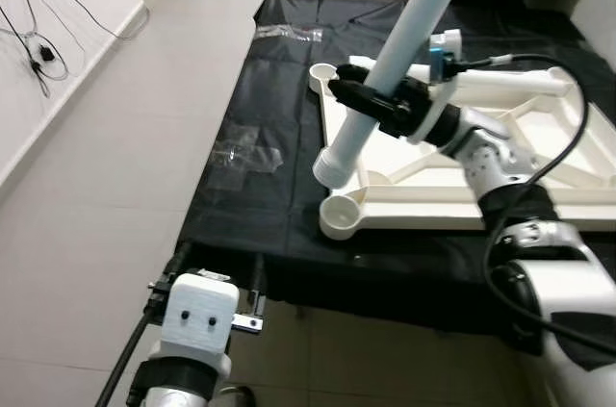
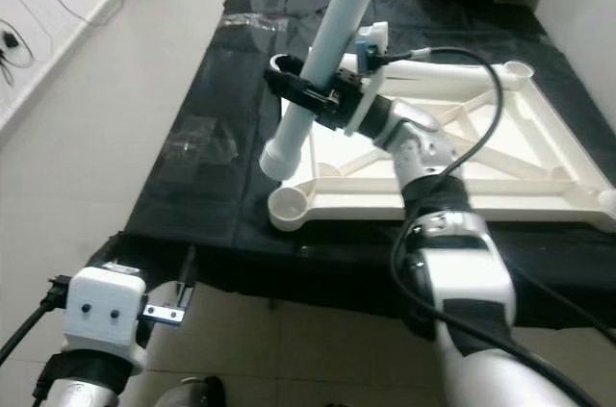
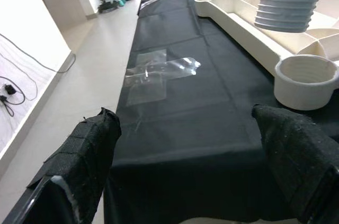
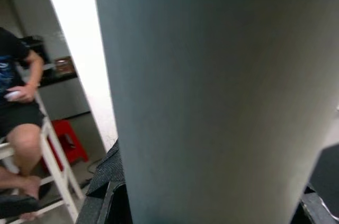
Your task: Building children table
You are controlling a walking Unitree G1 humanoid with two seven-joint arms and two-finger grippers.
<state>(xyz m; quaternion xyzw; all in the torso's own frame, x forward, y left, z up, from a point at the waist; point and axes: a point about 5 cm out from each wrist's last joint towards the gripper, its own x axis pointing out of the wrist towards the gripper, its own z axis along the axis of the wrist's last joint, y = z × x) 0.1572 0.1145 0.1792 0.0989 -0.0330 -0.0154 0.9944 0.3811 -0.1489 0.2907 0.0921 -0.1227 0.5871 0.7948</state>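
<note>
while the cream tabletop [image 1: 500,152] lies upside down on the black-covered counter [image 1: 269,205], the right tool [image 1: 371,99] is clamped on a pale leg [image 1: 385,70], its threaded end above the corner socket [image 1: 344,215] at 6 o'clock; no leg looks fitted. from the left wrist, the left tool [image 3: 185,155] gapes wide, empty. the right wrist sees leg close-up.

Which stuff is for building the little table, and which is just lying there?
For the job:
table leg, held by the right gripper
table top, upside down
corner socket

Just lying about:
clear plastic wrap
black sheet
wall cables
</note>
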